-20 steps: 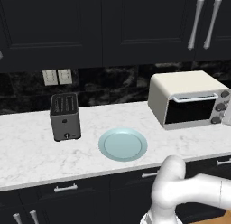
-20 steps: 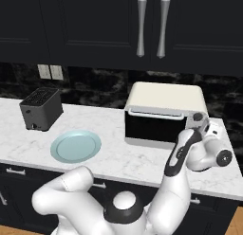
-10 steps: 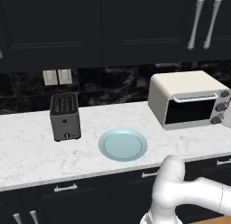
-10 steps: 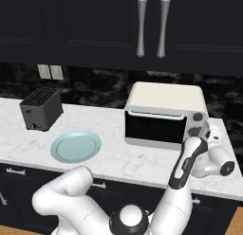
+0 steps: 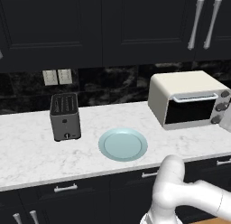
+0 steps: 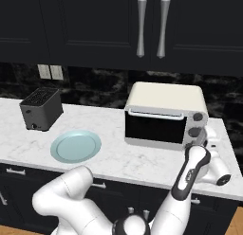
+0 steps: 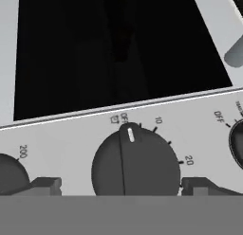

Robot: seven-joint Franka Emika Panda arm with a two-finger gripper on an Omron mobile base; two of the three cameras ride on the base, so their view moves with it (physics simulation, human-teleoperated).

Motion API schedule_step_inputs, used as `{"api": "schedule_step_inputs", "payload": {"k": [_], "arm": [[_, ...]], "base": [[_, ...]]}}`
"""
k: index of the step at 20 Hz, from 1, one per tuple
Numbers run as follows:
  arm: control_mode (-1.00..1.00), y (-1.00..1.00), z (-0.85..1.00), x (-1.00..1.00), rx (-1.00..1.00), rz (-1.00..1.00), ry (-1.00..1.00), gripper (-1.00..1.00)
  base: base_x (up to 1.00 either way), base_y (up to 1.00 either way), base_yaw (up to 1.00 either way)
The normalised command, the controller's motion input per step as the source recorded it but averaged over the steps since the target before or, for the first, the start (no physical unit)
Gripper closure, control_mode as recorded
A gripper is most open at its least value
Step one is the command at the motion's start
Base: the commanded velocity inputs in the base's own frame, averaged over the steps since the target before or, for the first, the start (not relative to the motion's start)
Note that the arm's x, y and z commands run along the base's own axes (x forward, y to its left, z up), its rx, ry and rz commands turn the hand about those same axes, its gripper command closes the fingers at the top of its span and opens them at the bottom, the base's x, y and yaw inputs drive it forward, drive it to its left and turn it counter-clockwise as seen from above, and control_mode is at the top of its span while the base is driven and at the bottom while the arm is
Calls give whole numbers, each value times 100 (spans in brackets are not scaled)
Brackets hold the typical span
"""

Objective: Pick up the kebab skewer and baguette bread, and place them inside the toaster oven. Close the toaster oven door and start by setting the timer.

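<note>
The cream-white toaster oven [image 5: 189,99] [image 6: 163,113] stands on the counter with its dark glass door [image 6: 154,127] [image 7: 109,49] closed. My gripper [image 6: 201,134] [image 5: 224,121] is pressed up to the oven's knob column. In the hand view my gripper [image 7: 121,184] is open. Its fingertips [image 7: 45,184] flank a dark timer knob [image 7: 135,163] whose white pointer sits just past OFF. A small gap shows on the left side. The kebab skewer and baguette bread are out of sight; the dark glass reveals nothing inside.
An empty pale blue plate [image 5: 123,144] [image 6: 76,146] lies at mid-counter. A dark grey slot toaster [image 5: 65,117] [image 6: 42,109] stands to its left. Further knobs [image 7: 9,175] sit on either side of the timer knob. Dark cabinets hang overhead.
My hand has dropped down the oven's knob column to a lower knob, and the forearm has swung down with it. Oven, plate and toaster have stayed put.
</note>
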Motion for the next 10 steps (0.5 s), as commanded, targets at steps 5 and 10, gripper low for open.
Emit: {"api": "schedule_step_inputs", "payload": {"k": [5, 10], "arm": [[-100, 0, 0, 0, -17, 0, -23, -100], [-100, 0, 0, 0, -17, 0, -19, -100]], "base": [[0, 0, 0], [0, 0, 0]]}}
